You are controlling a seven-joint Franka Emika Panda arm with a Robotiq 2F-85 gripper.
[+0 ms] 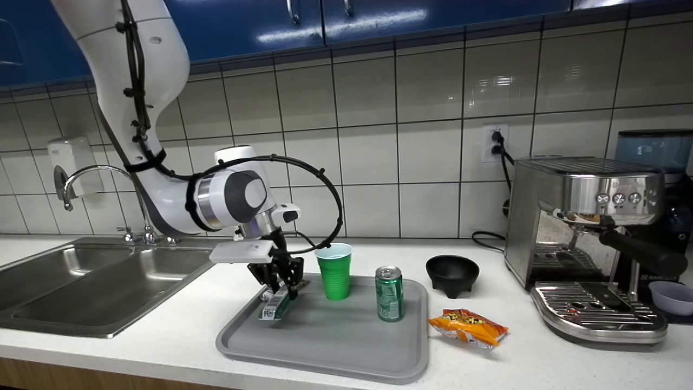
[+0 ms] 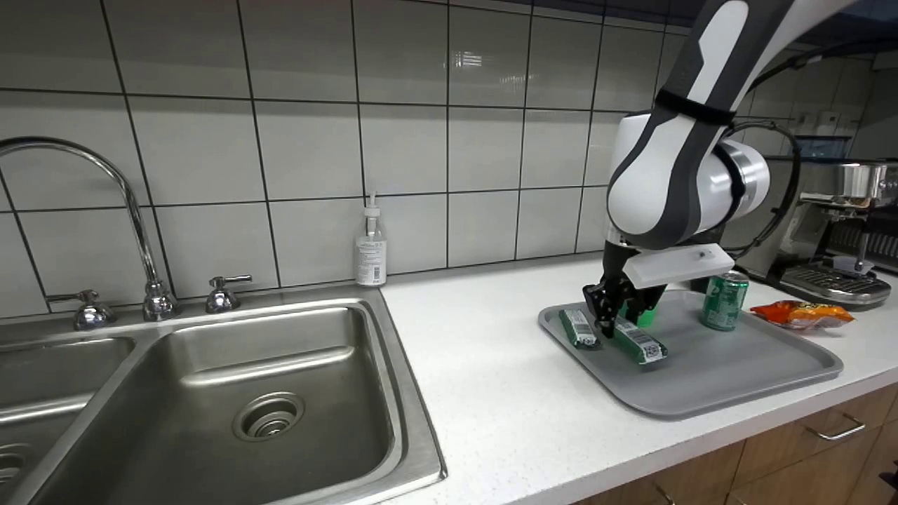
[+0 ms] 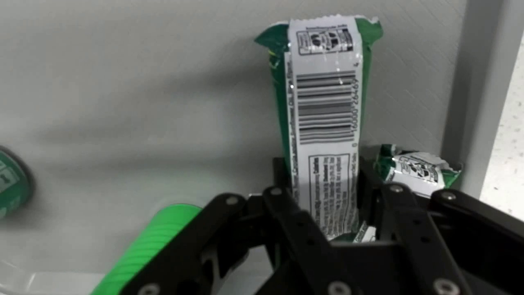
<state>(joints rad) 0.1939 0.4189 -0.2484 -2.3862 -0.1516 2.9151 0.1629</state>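
Gripper point(image 3: 324, 180): black, bottom of the wrist view, clamped on both long sides of a green-wrapped bar point(image 3: 326, 107). Held bar: lengthwise in the frame, right of centre, white label and barcode uppermost; contact with the grey tray point(image 1: 335, 346) beneath not clear. Second green-wrapped bar point(image 2: 579, 328): on the tray near its left corner in an exterior view, right half of the frame, beside the gripper; touching or apart, not clear. Green cup point(image 1: 334, 277): upright on the tray, centre of the frame in an exterior view, just right of the gripper. Green can point(image 1: 390, 295): upright on the tray, right of the cup. Orange packet point(image 1: 469, 326): lower right, just beside the tray, on the white worktop point(image 2: 477, 393). Black bowl point(image 1: 452, 271): short-legged, above the packet in the frame. Coffee machine point(image 1: 563, 260): steel, right edge. Double sink point(image 2: 189, 449): steel, lower left in an exterior view, curved tap point(image 2: 133, 203) at its back. Pump bottle point(image 2: 370, 259): upright, white label, left of centre in that frame.
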